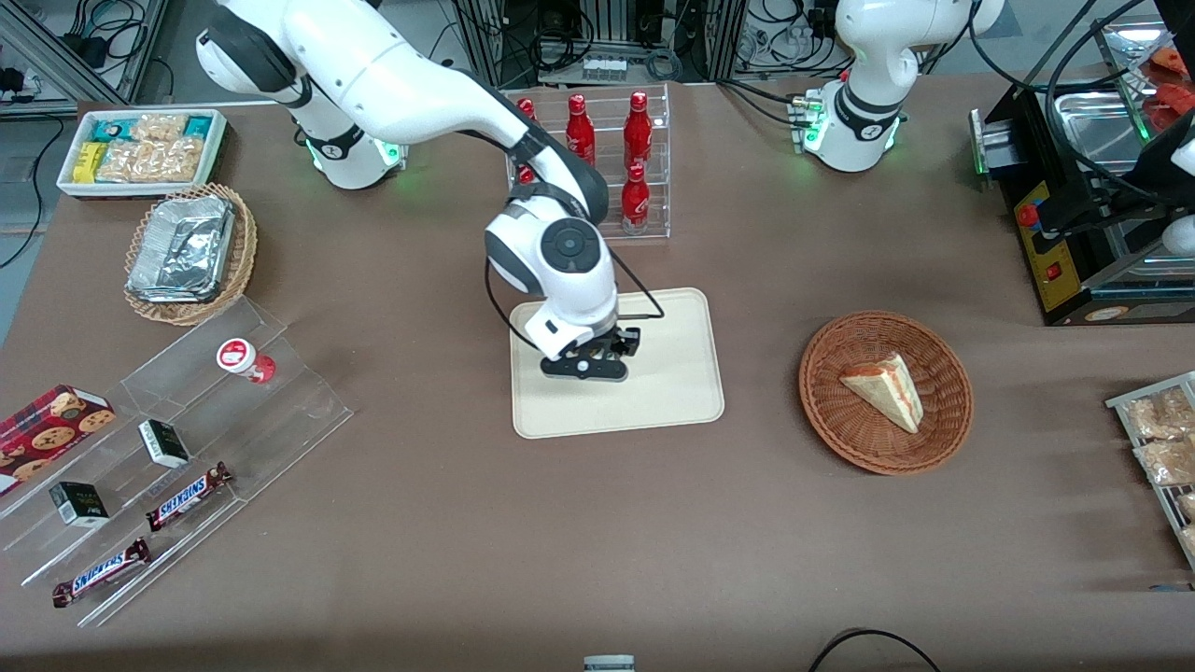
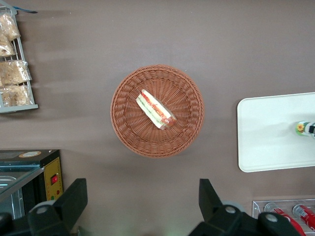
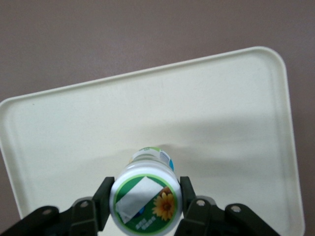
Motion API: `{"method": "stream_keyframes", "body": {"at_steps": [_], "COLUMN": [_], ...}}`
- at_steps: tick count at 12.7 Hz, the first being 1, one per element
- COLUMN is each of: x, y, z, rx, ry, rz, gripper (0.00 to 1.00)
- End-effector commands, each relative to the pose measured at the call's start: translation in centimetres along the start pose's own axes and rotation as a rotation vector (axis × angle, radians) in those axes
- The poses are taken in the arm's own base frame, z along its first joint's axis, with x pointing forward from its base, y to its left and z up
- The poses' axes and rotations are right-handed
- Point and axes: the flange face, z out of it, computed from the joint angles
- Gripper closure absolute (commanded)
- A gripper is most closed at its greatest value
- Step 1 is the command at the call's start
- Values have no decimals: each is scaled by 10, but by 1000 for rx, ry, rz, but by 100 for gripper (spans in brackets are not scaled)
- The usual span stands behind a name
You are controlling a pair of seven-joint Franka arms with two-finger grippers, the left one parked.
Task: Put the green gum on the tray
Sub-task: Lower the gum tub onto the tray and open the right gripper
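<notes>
The green gum is held above the cream tray, showing its white lid with a green ring and a sunflower. My right gripper is shut on the green gum, one black finger pressed against each side of the lid. In the front view the gripper hangs low over the tray and hides the canister. From the left wrist view the gum shows at the picture's edge, above the tray.
A red-lidded canister sits on a clear stepped stand with candy bars, toward the working arm's end. A wicker basket holding a sandwich lies toward the parked arm's end. A rack of red bottles stands farther from the camera than the tray.
</notes>
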Motion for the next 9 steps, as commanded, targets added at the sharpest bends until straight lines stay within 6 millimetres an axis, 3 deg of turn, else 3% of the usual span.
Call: {"method": "stream_keyframes", "body": {"at_steps": [1,7,8,9], "x": [-4,-21,-20,-18], "y": [-16,-22,-22,-20], "z": [15,36,36,34], "rx": [-1,-16,-16,-16], "ry": [45,30,30,33], "rz": [26,22,22,22], "gripper": [100,100,44,1]}}
